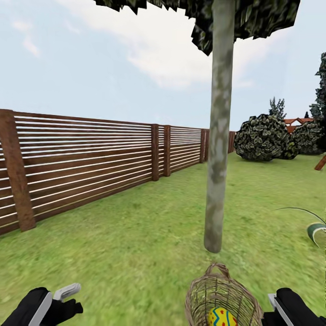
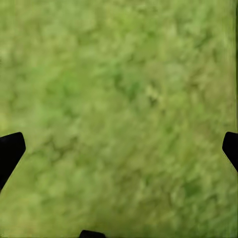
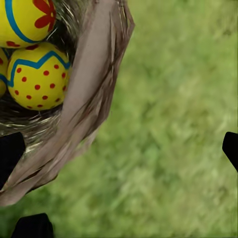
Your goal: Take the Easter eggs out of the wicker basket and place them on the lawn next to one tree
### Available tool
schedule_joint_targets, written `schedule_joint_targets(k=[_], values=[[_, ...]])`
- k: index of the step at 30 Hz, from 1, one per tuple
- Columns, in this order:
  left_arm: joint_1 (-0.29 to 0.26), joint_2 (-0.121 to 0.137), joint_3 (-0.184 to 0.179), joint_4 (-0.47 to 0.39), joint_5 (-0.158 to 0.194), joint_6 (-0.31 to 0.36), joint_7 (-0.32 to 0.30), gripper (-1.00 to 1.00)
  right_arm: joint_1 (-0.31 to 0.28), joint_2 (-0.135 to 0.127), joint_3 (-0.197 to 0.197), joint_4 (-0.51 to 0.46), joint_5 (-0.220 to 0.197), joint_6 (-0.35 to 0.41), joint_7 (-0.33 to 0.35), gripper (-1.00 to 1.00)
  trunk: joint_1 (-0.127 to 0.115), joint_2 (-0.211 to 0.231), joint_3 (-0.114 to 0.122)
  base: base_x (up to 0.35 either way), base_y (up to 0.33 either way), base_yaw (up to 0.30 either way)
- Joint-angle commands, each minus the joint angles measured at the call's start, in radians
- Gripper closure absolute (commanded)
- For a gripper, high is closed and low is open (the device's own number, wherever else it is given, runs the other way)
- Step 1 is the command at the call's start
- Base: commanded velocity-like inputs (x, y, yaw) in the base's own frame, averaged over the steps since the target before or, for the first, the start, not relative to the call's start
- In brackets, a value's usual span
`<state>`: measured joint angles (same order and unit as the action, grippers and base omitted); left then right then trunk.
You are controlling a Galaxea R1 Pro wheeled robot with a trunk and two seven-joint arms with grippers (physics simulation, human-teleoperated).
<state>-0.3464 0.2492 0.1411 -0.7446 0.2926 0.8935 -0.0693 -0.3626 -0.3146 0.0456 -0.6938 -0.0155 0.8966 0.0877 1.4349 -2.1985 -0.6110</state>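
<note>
The wicker basket (image 1: 222, 296) stands on the lawn (image 1: 136, 244) just in front of the tree (image 1: 217, 149), whose pale mottled trunk rises close behind it. One yellow Easter egg (image 1: 222, 317) shows inside it. In the right wrist view the basket rim (image 3: 94, 84) is close, with two eggs (image 3: 37, 74) (image 3: 27, 20) inside and a yellow sliver of a third (image 3: 2, 79). My right gripper (image 3: 120, 148) is open, hanging over the grass just outside the rim. My left gripper (image 2: 120, 148) is open over bare grass, well left of the basket (image 1: 68, 301).
A brown slat fence (image 1: 90, 158) runs along the left into the distance. Dark round bushes (image 1: 262, 138) and a red roof (image 1: 296, 121) lie far right. A green rounded object (image 1: 317, 228) sits at the right edge. Open grass lies left of the tree.
</note>
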Motion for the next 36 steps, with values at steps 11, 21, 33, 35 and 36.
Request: schedule_joint_targets(k=[11, 21, 33, 35, 36], values=[[0.0, -0.004, 0.0, -0.001, -0.007, 0.004, -0.007, -1.0, -0.001, -0.005, 0.003, -0.001, -0.002, 0.005, 0.001, -1.0, 0.0, -0.001, 0.011, 0.142, 0.308, -0.22], [0.0, -0.004, 0.0, 0.0, -0.006, 0.001, -0.006, -1.0, -0.001, -0.006, 0.003, -0.001, -0.003, 0.005, 0.001, -1.0, 0.0, -0.001, 0.016, 0.035, 0.174, -0.111], [0.0, -0.004, 0.003, 0.002, -0.006, 0.004, -0.007, -1.0, -0.001, -0.006, 0.003, -0.001, -0.003, 0.005, 0.001, -1.0, 0.0, -0.001, 0.017, 0.11, 0.273, -0.001], [0.0, -0.005, 0.003, 0.002, -0.006, 0.005, -0.006, -1.0, -0.001, -0.006, 0.003, -0.001, -0.002, 0.005, 0.001, -1.0, 0.0, -0.001, 0.017, 0.319, 0.052, 0.0], [0.0, -0.005, 0.003, 0.002, -0.006, 0.005, -0.006, -1.0, -0.001, -0.006, 0.002, -0.001, -0.002, 0.005, 0.001, -1.0, 0.0, -0.001, 0.017, 0.33, 0.026, 0.0]])
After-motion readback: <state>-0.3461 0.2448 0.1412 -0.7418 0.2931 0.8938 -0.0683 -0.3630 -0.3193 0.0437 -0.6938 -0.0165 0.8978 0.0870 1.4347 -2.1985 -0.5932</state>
